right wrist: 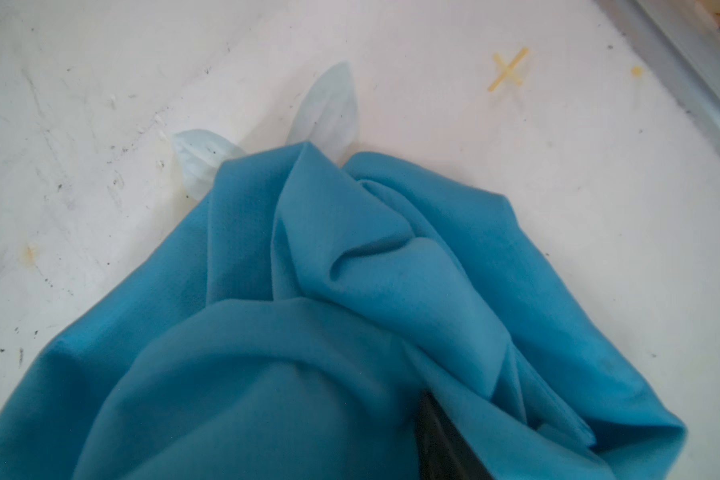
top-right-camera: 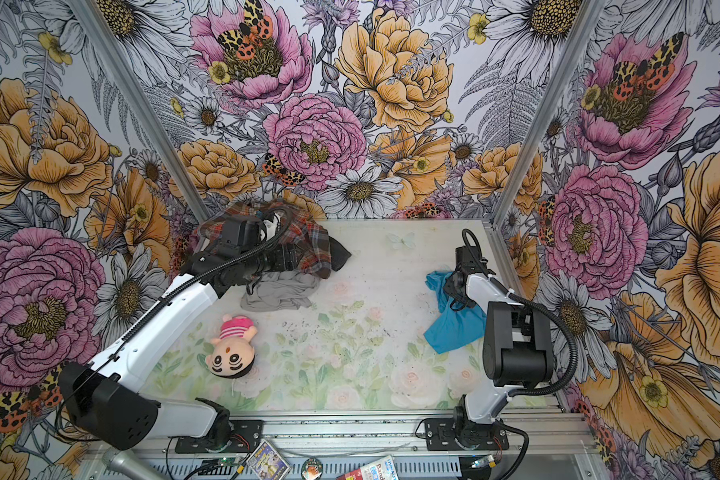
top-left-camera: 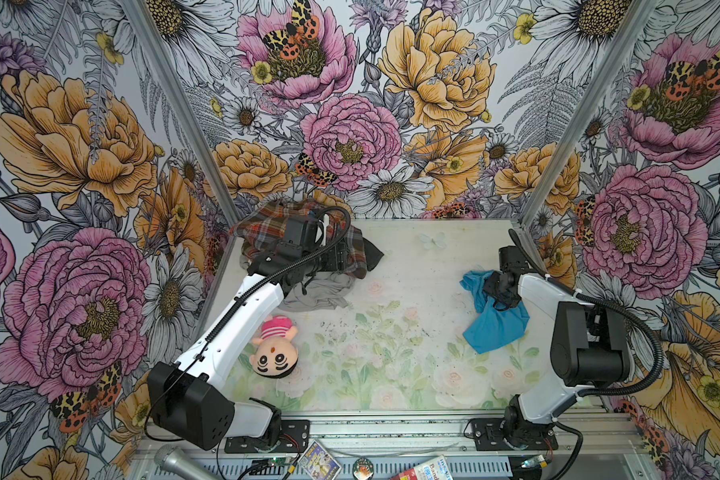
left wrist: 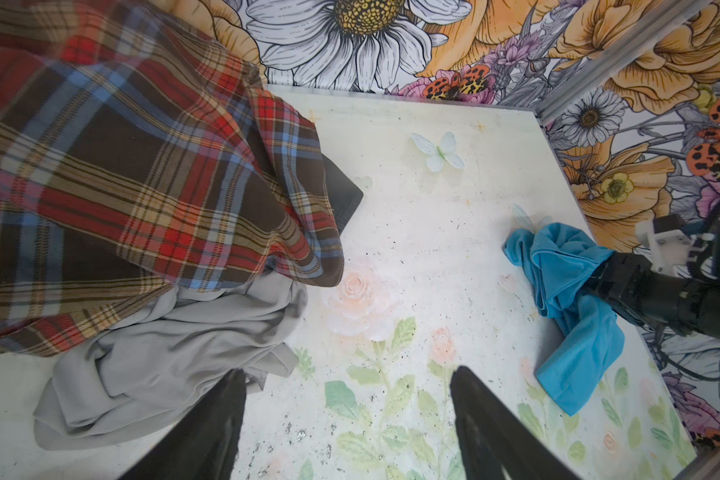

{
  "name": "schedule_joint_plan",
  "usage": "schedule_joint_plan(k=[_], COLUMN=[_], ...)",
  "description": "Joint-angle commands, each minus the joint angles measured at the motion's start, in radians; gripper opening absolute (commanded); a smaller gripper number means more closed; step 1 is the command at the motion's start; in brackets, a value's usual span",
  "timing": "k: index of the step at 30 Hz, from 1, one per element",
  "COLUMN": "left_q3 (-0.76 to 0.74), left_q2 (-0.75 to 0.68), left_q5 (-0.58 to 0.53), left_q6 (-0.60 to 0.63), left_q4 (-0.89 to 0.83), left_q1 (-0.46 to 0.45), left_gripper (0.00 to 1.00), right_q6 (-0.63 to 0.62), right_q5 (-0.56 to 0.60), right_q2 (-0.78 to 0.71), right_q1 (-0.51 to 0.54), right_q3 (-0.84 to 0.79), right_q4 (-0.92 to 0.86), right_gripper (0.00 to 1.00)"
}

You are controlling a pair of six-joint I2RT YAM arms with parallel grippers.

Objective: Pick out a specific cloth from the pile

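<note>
Both left fingers point(left wrist: 213, 428) show spread only in their wrist view; the cloth point(right wrist: 308, 332) hides right fingers' point(right wrist: 435, 444) state.

We see a plush doll point(top-left-camera: 275, 349) in a pink striped top lying face up on the floral tabletop point(top-left-camera: 412, 270), head toward the front. A pale butterfly print point(top-left-camera: 432, 241) sits near the far edge. On the front rail point(top-left-camera: 391, 430) lie a silver microphone point(top-left-camera: 171, 459), a picture card point(top-left-camera: 319, 457), a round badge point(top-left-camera: 363, 467) and a red-and-white packet point(top-left-camera: 427, 469). Flowered wallpaper point(top-left-camera: 350, 104) covers the walls.
</note>
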Motion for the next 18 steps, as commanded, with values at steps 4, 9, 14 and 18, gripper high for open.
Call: schedule_joint_plan(k=[4, 9, 14, 18], left_q3=[-0.063, -0.107, -0.162, -0.196], left_q2=[-0.063, -0.09, -0.113, -0.131], left_q5=[-0.071, -0.065, -0.086, -0.145], left_q6=[-0.028, -0.053, -0.057, -0.067], left_q4=[0.054, 0.076, 0.115, 0.122], left_q1=[0.08, 0.161, 0.225, 0.277], left_gripper=[0.82, 0.87, 0.94, 0.99], right_q6=[0.02, 0.025, -0.028, -0.149], right_q5=[0.01, 0.014, 0.053, 0.078], right_q2=[-0.126, -0.258, -0.399, -0.473], right_q1=[-0.006, -0.003, 0.01, 0.031], right_q3=[0.005, -0.021, -0.039, -0.041], right_q4=[-0.029, -0.051, -0.048, -0.013], right_gripper=[0.67, 0.74, 0.85, 0.99])
